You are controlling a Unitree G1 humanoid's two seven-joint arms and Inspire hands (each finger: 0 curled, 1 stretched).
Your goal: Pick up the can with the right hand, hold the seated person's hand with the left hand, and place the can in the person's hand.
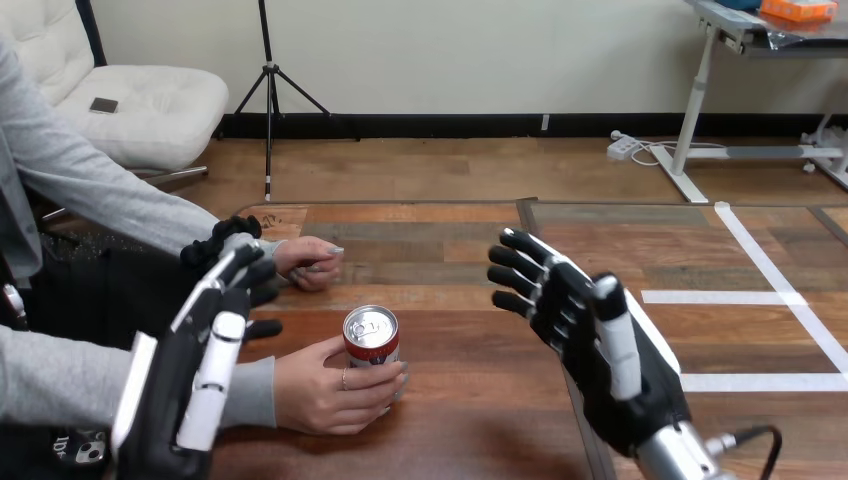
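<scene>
A small silver-topped can with a red and white side [372, 338] stands upright on the wooden table [480, 300], held by the person's near hand [330, 385], whose fingers wrap its lower part. My right hand [575, 325] hovers to the can's right, apart from it, fingers spread and only slightly bent. My left hand [205, 350] is raised at the left, above the person's near forearm and wrist, fingers fairly straight, not curled round anything. The person's far hand [308, 260] rests closed on the table behind the can.
The person's grey sleeves come in from the left edge. The table's left edge runs beside my left arm. White tape lines [770, 290] mark the right part of the table top.
</scene>
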